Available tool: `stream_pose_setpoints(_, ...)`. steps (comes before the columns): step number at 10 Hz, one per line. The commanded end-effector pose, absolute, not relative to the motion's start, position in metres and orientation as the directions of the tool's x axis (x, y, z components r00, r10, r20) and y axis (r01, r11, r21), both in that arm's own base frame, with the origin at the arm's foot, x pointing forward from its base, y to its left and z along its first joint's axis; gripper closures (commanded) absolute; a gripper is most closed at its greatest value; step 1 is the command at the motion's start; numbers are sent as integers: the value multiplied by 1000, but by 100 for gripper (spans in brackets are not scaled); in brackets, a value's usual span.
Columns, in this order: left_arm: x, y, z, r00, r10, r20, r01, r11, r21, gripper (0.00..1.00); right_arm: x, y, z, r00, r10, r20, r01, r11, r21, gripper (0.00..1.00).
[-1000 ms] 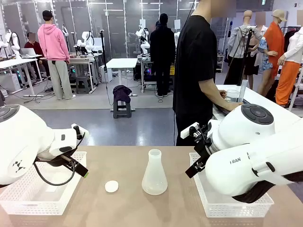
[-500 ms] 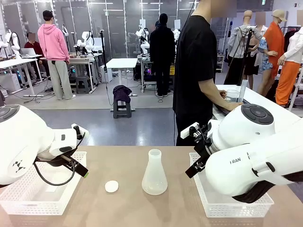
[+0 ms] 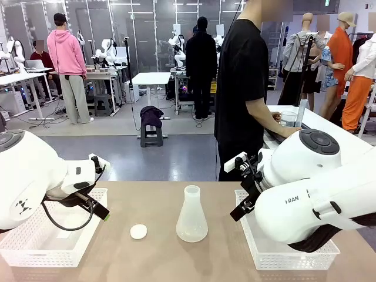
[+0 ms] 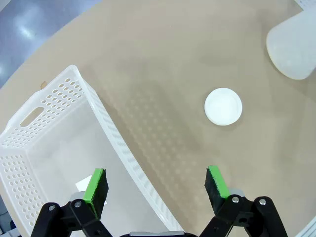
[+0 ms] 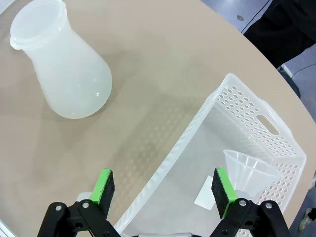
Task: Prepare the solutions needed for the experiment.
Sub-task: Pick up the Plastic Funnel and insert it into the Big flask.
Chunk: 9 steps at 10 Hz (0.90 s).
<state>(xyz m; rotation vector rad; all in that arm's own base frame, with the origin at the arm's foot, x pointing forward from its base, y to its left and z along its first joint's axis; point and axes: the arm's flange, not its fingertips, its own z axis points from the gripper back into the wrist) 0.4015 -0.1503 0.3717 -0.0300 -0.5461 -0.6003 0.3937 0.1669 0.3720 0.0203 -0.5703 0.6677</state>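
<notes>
Both pairs of jaws are spread wide, empty. The funnel point(image 5: 251, 170) at 4 o'clock should be gripped by its rim, squarely.

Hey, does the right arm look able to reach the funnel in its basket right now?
Probably yes. The right gripper hangs open above the edge of the white basket, whose top is open, and the funnel lies uncovered inside, close to one finger.
</notes>
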Motion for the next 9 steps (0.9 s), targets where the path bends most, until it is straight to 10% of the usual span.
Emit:
stream_pose_setpoints(1, 401, -150, 372, 689, -528, 497, 544, 829, 128, 0, 394, 167, 372, 640, 578, 507, -589, 792, -159, 0)
stream_pose_setpoints(9, 394, -134, 381, 710, -506, 490, 559, 828, 46, 0, 388, 159, 378, 648, 538, 539, -575, 810, -115, 0)
